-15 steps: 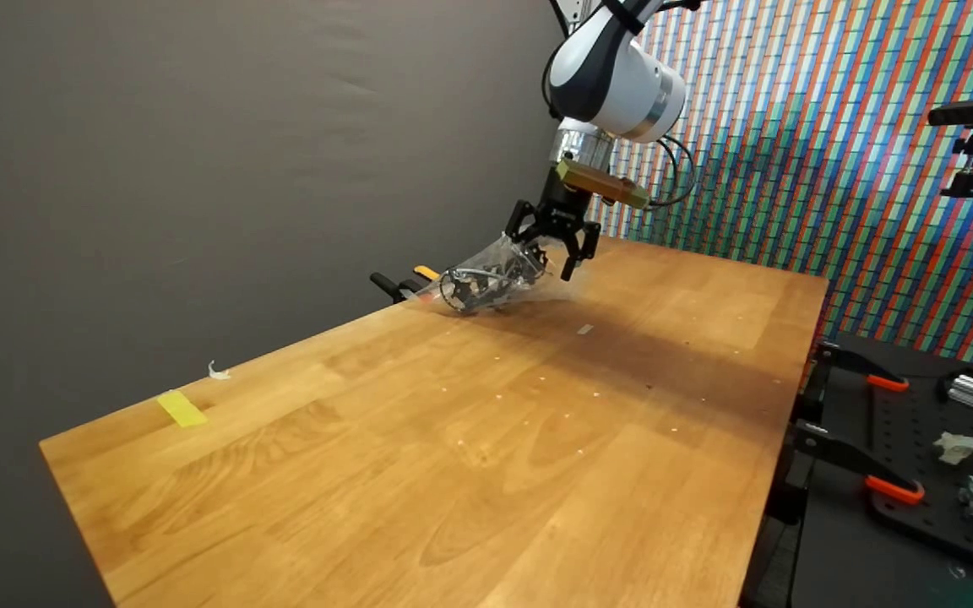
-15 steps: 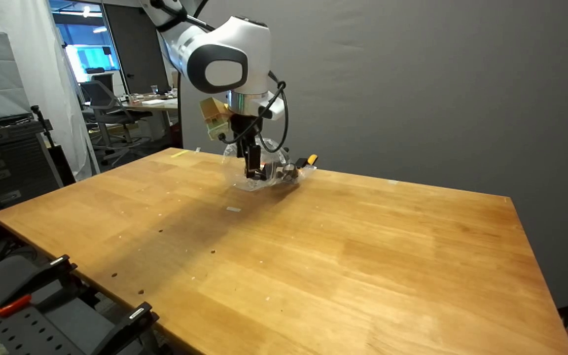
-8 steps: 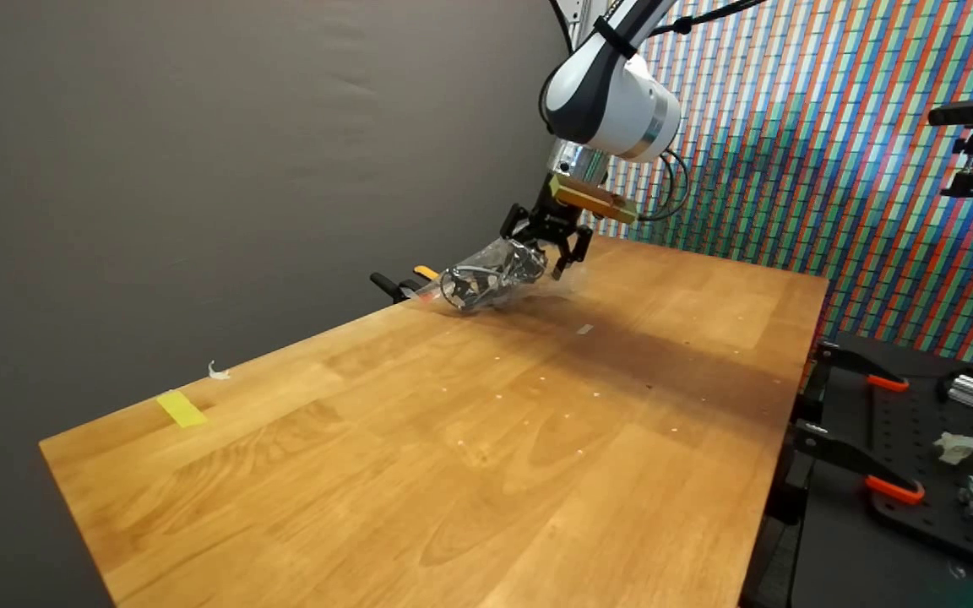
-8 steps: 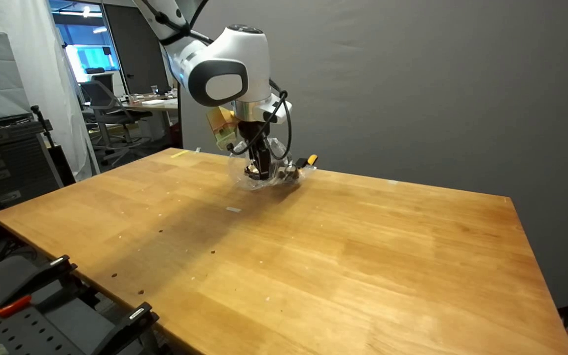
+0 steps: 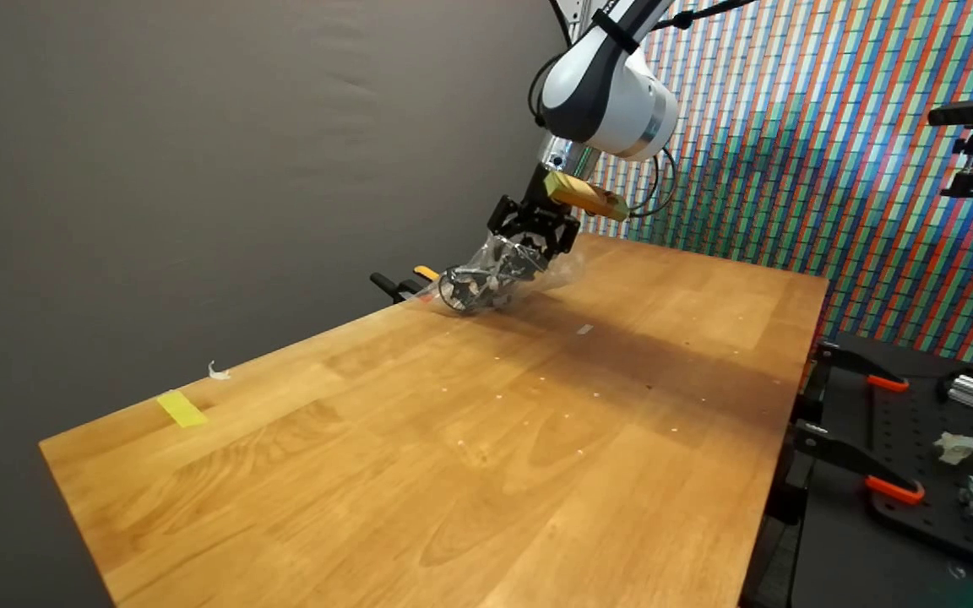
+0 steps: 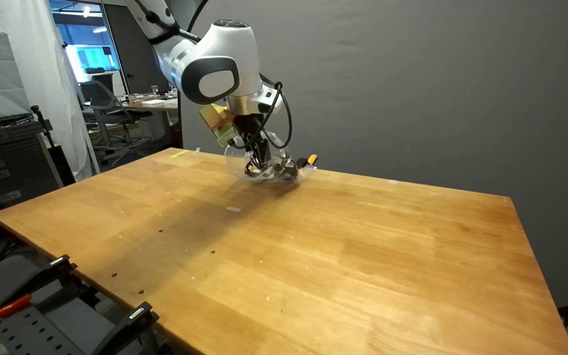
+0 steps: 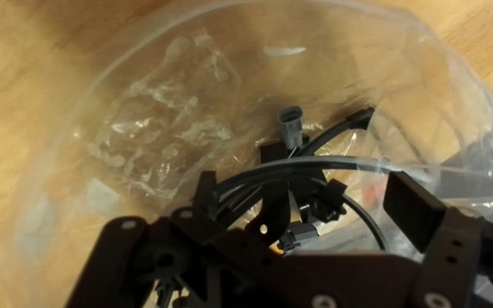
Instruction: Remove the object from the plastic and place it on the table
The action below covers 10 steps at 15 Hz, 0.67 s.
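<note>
Exterior view, wood-grain table (image 5: 368, 473), grey wall (image 5: 241, 169), multicoloured backdrop (image 5: 790, 169), claw (image 5: 530, 256) spread apart, dark cord (image 5: 467, 292) in clear plastic (image 5: 497, 255)

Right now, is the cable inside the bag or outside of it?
Inside: the cable shows through the clear bag in an exterior view.

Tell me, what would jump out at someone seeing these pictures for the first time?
Probably the striped wall first, a blaze of colour at the right of an exterior view, behind the table. Next, the big white robot arm bending down toward the tabletop. At its end, in the wrist view, a black hand, fingers apart, hangs at a clear plastic bag holding a tangle of dark cords.
</note>
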Each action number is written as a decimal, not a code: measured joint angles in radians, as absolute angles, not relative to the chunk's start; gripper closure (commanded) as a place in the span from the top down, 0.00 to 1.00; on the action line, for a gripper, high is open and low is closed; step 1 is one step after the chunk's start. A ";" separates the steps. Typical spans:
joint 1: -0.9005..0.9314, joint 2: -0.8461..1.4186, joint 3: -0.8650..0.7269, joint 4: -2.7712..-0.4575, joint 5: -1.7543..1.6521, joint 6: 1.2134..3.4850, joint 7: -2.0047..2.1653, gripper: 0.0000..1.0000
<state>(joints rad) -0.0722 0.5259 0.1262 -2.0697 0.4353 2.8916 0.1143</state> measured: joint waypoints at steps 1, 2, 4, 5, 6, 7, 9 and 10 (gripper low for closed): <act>-0.067 0.525 0.125 -2.075 0.413 2.892 0.114 1.00; -0.057 0.525 0.116 -2.082 0.383 2.887 0.115 1.00; -0.023 0.525 0.080 -2.100 0.314 2.887 0.118 1.00; 0.001 0.525 0.053 -2.109 0.271 2.887 0.124 1.00; 0.031 0.525 0.017 -2.117 0.220 2.887 0.134 1.00; 0.066 0.526 -0.023 -2.123 0.165 2.887 0.148 1.00; 0.136 0.526 -0.102 -2.132 0.061 2.887 0.181 1.00; 0.167 0.526 -0.133 -2.132 0.017 2.887 0.195 1.00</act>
<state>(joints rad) 0.1674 0.5263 -0.1331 -2.1323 0.0174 2.8872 0.1953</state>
